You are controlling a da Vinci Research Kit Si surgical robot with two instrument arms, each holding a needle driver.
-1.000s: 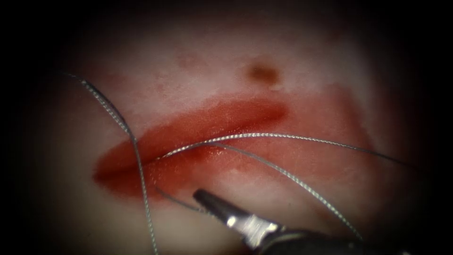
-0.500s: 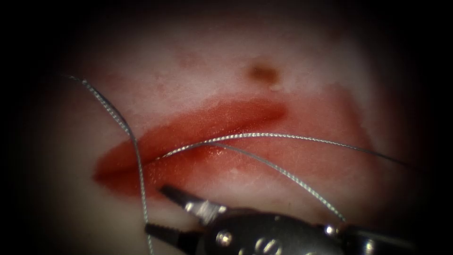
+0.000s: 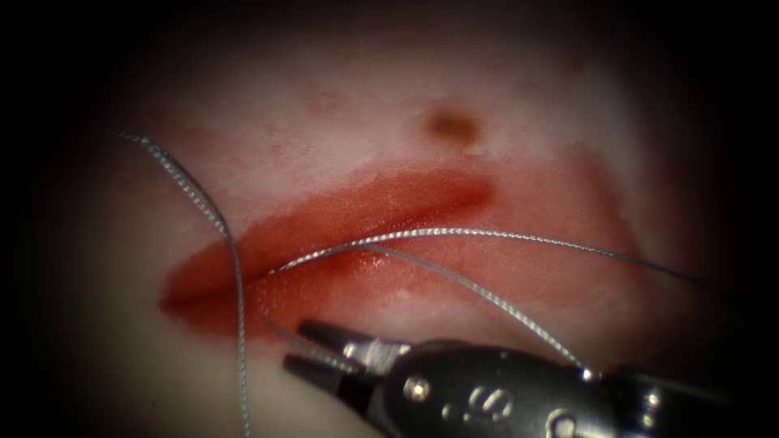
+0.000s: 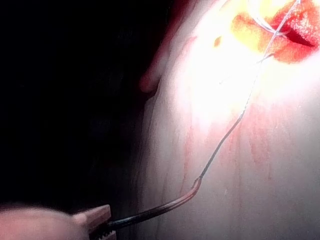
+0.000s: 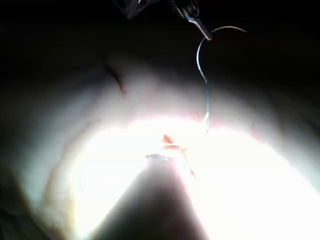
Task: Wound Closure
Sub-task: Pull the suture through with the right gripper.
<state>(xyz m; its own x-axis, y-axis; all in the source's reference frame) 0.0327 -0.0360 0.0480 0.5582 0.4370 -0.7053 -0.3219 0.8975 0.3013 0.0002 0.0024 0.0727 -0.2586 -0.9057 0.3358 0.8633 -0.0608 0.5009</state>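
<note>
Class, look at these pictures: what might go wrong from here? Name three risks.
1. The right gripper is open around a strand of thread close to the tissue; closing might fray thread or nip tissue.
2. Strands cross over the cut; a pull might snag them.
3. The left gripper holds the needle clear of the tissue; its trailing thread might catch.

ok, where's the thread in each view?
Endoscope view: the thread crosses the cut; one strand lies between the right tool's open, empty jaws.
Left wrist view: it runs from the needle, held off the tissue by the left tool, to the cut.
Right wrist view: it hangs from the needle to the tissue.
Landmark: the cut; between the wrist views, the needle.
</note>
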